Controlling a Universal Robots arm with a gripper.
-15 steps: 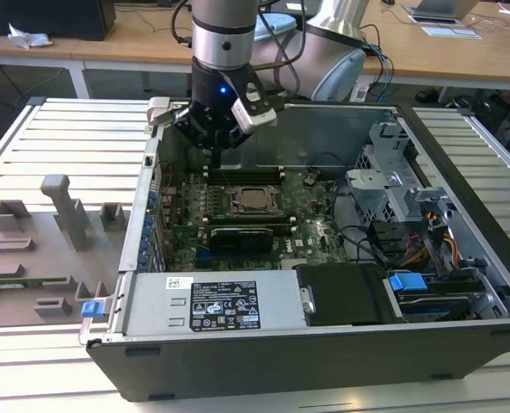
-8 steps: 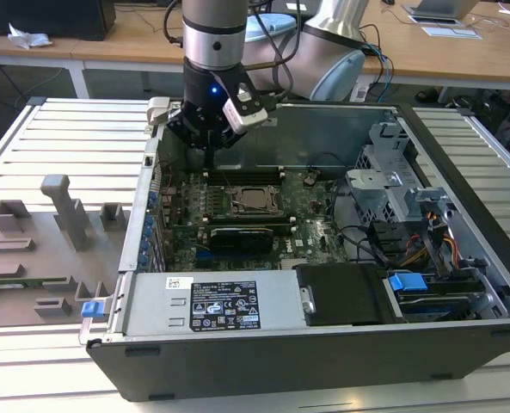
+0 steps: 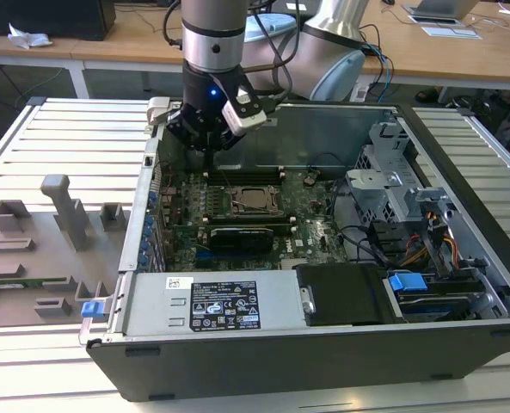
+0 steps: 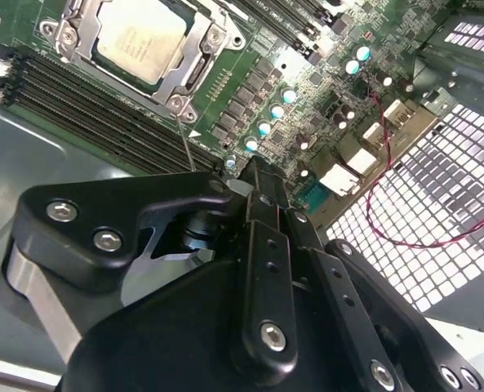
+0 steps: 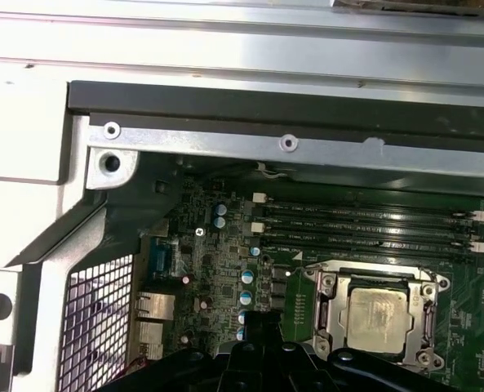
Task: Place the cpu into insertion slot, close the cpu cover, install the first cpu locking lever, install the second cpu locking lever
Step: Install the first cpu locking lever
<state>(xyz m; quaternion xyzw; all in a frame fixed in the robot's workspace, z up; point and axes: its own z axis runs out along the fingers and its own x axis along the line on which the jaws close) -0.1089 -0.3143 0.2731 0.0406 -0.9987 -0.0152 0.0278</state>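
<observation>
I'm hovering my gripper (image 4: 256,173) over the motherboard (image 4: 307,90), fingers pressed together on nothing, near the cpu (image 4: 139,39) (lying under the lowered cpu cover (image 4: 194,59)).

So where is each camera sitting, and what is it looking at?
Exterior view: off the arm, above the open computer case, looking down into it; the arm and tool show.
First wrist view: rides on the arm, looks past the tool's tip at the motherboard and the case's wall.
Second wrist view: rides on the arm, looks over the tool's black body at the motherboard.
Shared: both wrist views show the cpu and the long memory slots.
</observation>
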